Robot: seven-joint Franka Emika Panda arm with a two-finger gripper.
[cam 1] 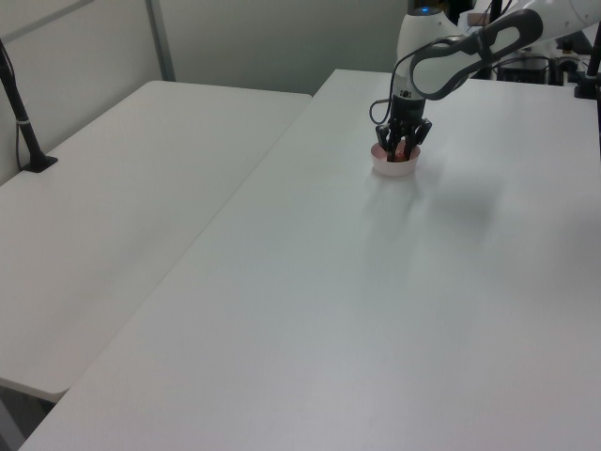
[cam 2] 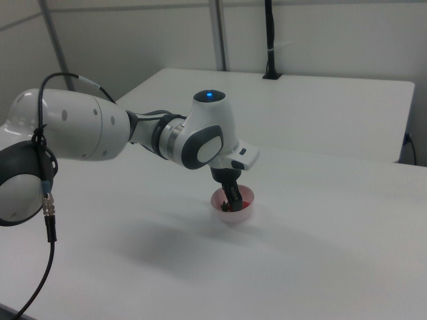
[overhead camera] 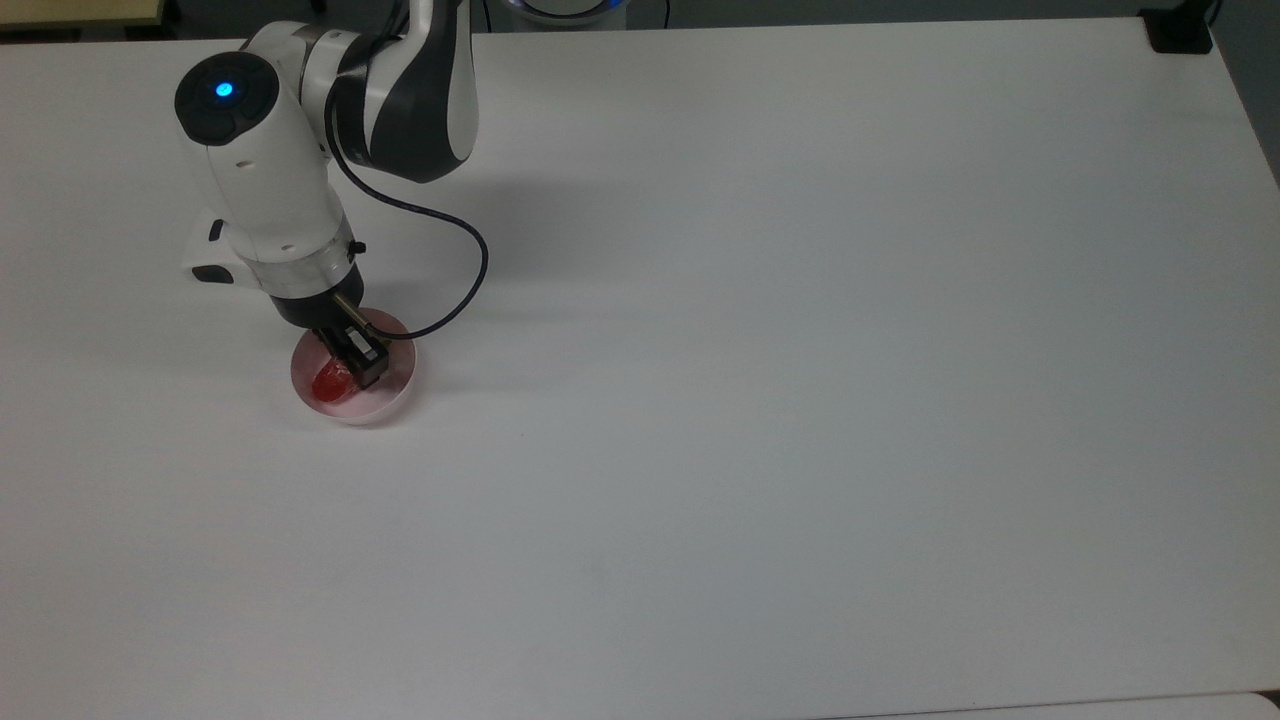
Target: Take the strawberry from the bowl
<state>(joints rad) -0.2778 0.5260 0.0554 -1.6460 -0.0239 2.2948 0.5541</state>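
Top view: a white desk (overhead camera: 800, 350) carries a pale pink bowl (overhead camera: 398, 393) near the top view's left edge. The arm (overhead camera: 270, 190) reaches down from the upper left, and its end effector (overhead camera: 350, 368) sits inside the bowl. A red strawberry (overhead camera: 328, 385) lies in the bowl, on the top view's left side of the fingers and touching them. A black cable (overhead camera: 450, 270) loops from the arm to the wrist.

Left view: the end effector (cam 1: 398, 150) stands upright in the bowl (cam 1: 394, 168), its two fingers a little apart with a trace of red between them. Whether the fingers actually press on the strawberry cannot be told.

Right view: the end effector (cam 2: 231, 203) points straight down into the bowl (cam 2: 235, 215), and the red strawberry (cam 2: 245, 200) shows on the right view's right of the fingers. A second white table (cam 2: 320, 107) stands behind the desk (cam 2: 300, 267).
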